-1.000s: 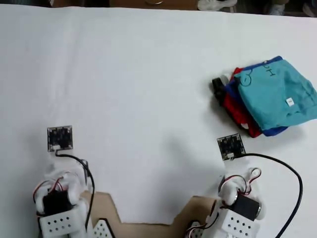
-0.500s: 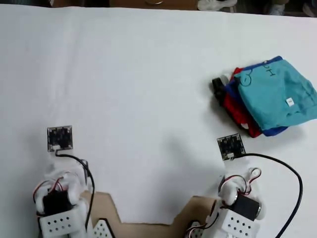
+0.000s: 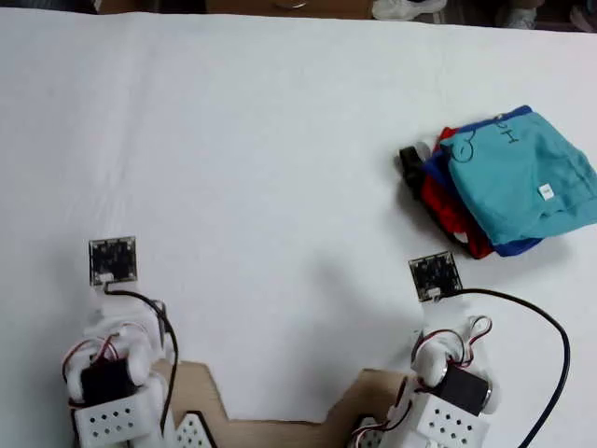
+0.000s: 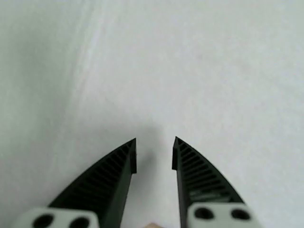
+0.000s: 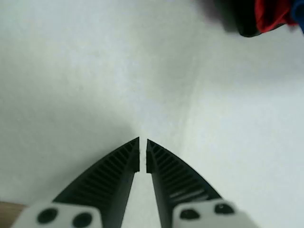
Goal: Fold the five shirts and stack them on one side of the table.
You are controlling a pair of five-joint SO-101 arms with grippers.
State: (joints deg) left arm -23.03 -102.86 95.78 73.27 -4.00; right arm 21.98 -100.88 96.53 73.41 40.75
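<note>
At the near edge we see our left gripper (image 4: 154, 152) narrowly parted and our right gripper (image 5: 143, 154) almost closed, both above the white table (image 3: 280, 140). Far right lies the stack of shirts (image 3: 518, 177), teal on top.

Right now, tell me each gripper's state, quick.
Left gripper: open, holding nothing.
Right gripper: closed, holding nothing.

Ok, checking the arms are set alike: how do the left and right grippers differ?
The left gripper has its jaws apart; the right gripper has them almost touching. The left gripper faces white table; the right gripper faces toward the shirt stack. Both hold nothing.
</note>
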